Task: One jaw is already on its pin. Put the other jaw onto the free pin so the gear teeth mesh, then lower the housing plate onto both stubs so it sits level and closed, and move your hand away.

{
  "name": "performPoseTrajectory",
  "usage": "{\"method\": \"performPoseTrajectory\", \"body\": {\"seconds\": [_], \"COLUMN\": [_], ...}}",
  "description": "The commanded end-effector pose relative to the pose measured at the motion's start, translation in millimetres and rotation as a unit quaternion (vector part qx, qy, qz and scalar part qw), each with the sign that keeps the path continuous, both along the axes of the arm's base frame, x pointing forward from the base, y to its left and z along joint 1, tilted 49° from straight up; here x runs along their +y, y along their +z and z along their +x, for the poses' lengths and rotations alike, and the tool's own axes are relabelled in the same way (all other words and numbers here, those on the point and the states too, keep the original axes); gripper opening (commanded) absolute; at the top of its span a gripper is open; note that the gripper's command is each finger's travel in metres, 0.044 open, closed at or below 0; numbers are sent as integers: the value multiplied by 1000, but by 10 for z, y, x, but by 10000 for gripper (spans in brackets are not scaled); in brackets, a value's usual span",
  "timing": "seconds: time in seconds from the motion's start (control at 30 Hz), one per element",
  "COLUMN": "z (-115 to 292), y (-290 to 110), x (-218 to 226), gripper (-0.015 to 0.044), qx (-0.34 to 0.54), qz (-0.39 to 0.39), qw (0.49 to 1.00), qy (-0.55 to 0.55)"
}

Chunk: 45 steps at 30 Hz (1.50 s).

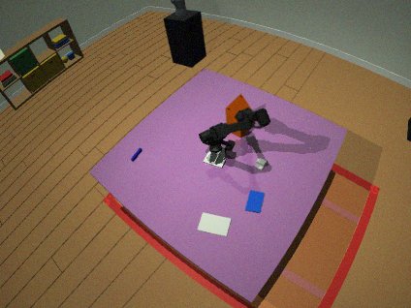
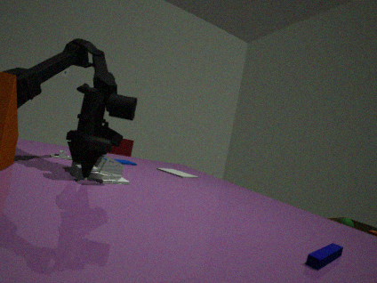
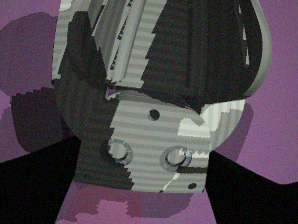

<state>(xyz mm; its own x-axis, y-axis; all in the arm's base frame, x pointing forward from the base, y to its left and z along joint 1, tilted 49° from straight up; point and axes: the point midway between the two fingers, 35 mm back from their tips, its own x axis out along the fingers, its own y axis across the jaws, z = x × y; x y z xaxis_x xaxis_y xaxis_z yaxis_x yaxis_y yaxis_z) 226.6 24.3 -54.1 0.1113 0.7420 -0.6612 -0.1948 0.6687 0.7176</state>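
Observation:
My gripper (image 1: 224, 153) (image 2: 85, 177) (image 3: 143, 149) is low over the gripper mechanism, its fingers on either side of the grey housing plate (image 3: 145, 176) and shut on it. Two round stubs, the left stub (image 3: 119, 150) and the right stub (image 3: 175, 157), show in ringed holes in the plate. Two grey jaws, the left jaw (image 3: 131, 45) and the right jaw (image 3: 220, 60), lie side by side beyond the plate. The white base (image 1: 208, 159) (image 2: 119, 181) lies under them. The plate hides the gear teeth and pins; whether it sits fully level is unclear.
A small grey part (image 1: 261, 164) lies to one side. A blue pad (image 1: 255, 201) (image 2: 126, 162) and a white pad (image 1: 214, 224) (image 2: 178, 173) lie farther off. An orange block (image 1: 237, 107) (image 2: 6, 120) stands by the arm. A dark blue bar (image 1: 137, 154) (image 2: 324, 256) lies apart.

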Motion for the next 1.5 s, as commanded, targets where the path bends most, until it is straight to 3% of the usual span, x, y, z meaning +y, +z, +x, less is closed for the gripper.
{"method": "performPoseTrajectory", "body": {"seconds": [0.0, 1.4, 1.47], "z": [-1, -1, 0], "y": [-8, -8, 0], "x": [-2, -2, 0], "gripper": [351, 351, 403], "qx": [1, 1, 0], "qz": [-1, -1, 0], "qw": [1000, 1000, 1000], "qy": [-1, -1, 0]}}
